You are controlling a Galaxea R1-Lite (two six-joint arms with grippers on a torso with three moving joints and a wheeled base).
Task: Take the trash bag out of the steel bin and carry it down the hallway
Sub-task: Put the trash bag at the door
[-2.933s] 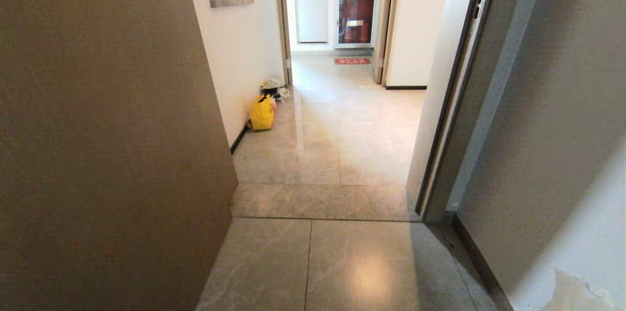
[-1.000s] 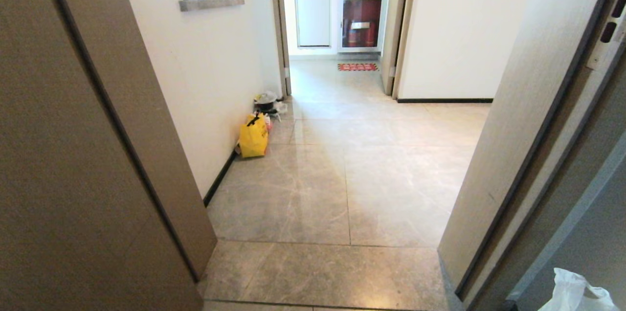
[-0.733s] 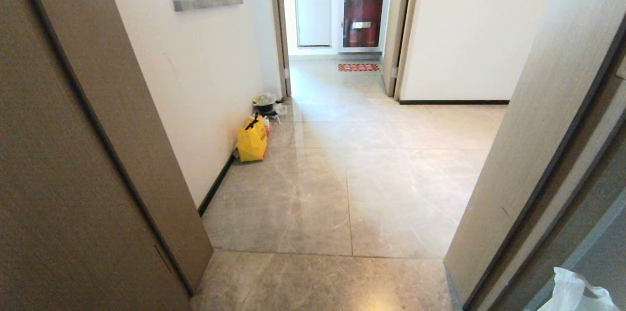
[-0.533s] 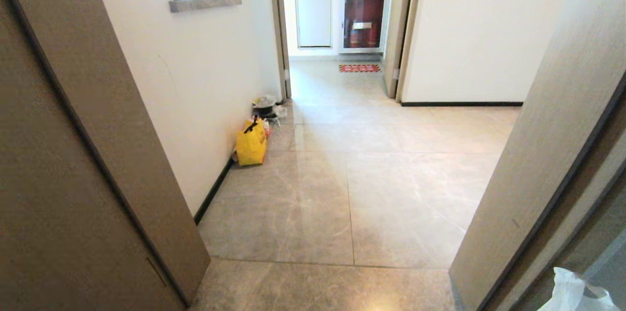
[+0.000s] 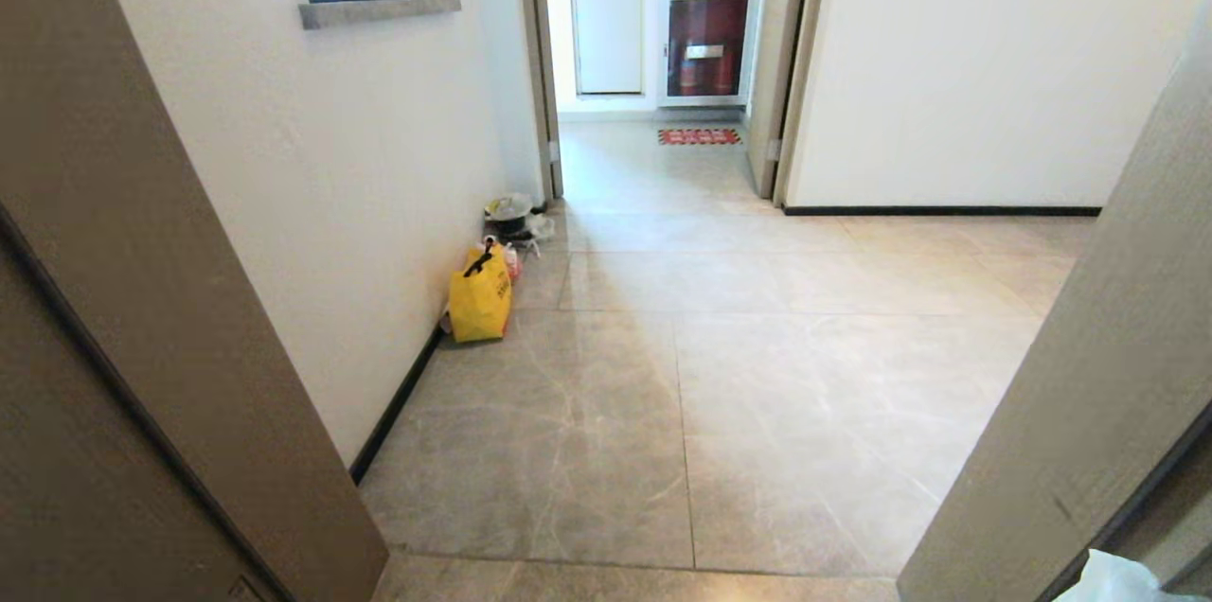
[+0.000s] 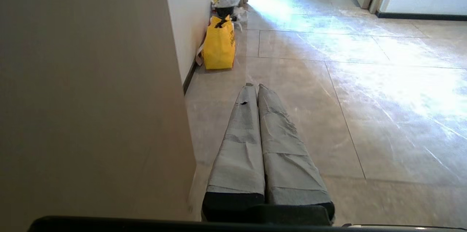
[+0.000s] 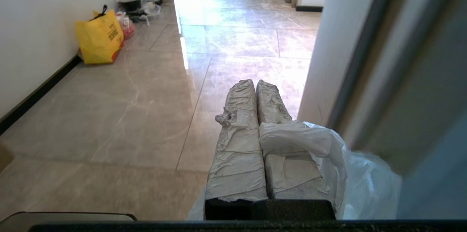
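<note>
The trash bag (image 7: 317, 144), thin white plastic, hangs from my right gripper (image 7: 256, 82). Its handle comes out of the seam between the two taped fingers and drapes over one of them, so the gripper is shut on it. In the head view only a white corner of the trash bag (image 5: 1117, 578) shows at the bottom right edge. My left gripper (image 6: 254, 86) is shut with nothing in it, held low over the floor tiles beside the brown door panel (image 6: 91, 97). The steel bin is out of view.
I am in a doorway between a brown door leaf (image 5: 142, 318) on the left and a door edge (image 5: 1089, 413) on the right. A yellow bag (image 5: 480, 299) and small clutter (image 5: 511, 214) sit against the left wall. Tiled hallway floor (image 5: 757, 375) runs to a red mat (image 5: 699, 136).
The whole view has shifted as the camera moved forward through the doorway: the door frames slid outward and the yellow bag came nearer. Both grippers keep their pose.
</note>
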